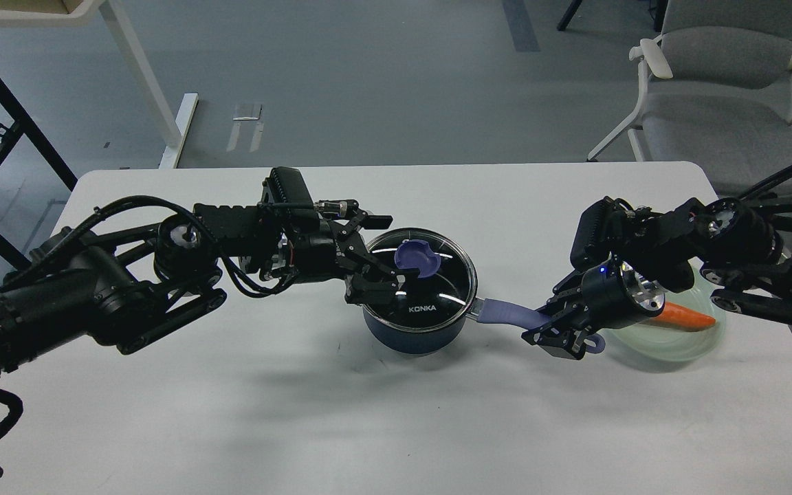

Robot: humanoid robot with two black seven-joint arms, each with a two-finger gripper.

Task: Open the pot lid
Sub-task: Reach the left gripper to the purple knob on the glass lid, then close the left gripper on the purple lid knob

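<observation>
The navy-blue pot (410,333) with "KONKA" lettering stands at the table's middle. The glass pot lid (441,289) lies on it, its purple-blue knob (416,258) at the centre. My left gripper (399,249) reaches in from the left at lid height. It is open, with one fingertip beyond the knob and the other at the knob's near-left edge. My right gripper (557,331) is shut on the pot's long purple-blue handle (506,316) near its far end.
A pale green plate (678,347) holding an orange carrot (688,317) sits at the right, partly behind my right arm. A grey chair (719,103) stands beyond the table's right back corner. A table leg (141,75) stands at the back left.
</observation>
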